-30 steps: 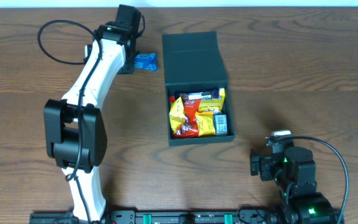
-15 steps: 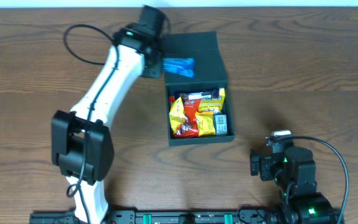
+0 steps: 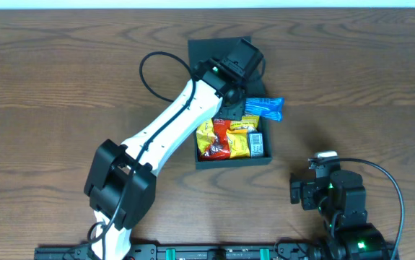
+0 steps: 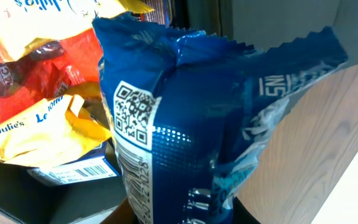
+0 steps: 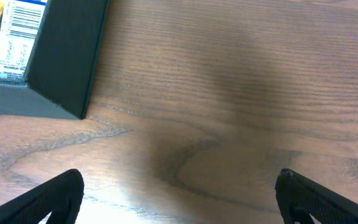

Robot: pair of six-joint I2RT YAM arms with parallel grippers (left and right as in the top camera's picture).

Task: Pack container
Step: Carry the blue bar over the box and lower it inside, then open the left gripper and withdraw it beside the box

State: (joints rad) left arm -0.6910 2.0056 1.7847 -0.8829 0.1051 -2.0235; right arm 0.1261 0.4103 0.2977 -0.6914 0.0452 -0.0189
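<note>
The dark teal-green container [image 3: 232, 160] sits mid-table with its flap lid [image 3: 207, 52] folded back, partly hidden by my left arm. Inside it lie yellow and red snack packets [image 3: 225, 139]. My left gripper [image 3: 242, 107] is shut on a blue snack packet [image 3: 265, 108], which hangs over the container's far right corner. In the left wrist view the blue packet [image 4: 185, 118] fills the middle, with the yellow and red packets [image 4: 35, 93] beyond it on the left. My right gripper [image 5: 179, 190] stands open above bare table, right of the container's corner [image 5: 66, 62].
The right arm's base [image 3: 337, 195] rests near the table's front edge at the right. Brown wooden table [image 3: 351, 79] surrounds the container on every side.
My left arm has swung right from the table left of the lid, carrying the blue packet across the lid to the container's opening. The right arm has not moved.
</note>
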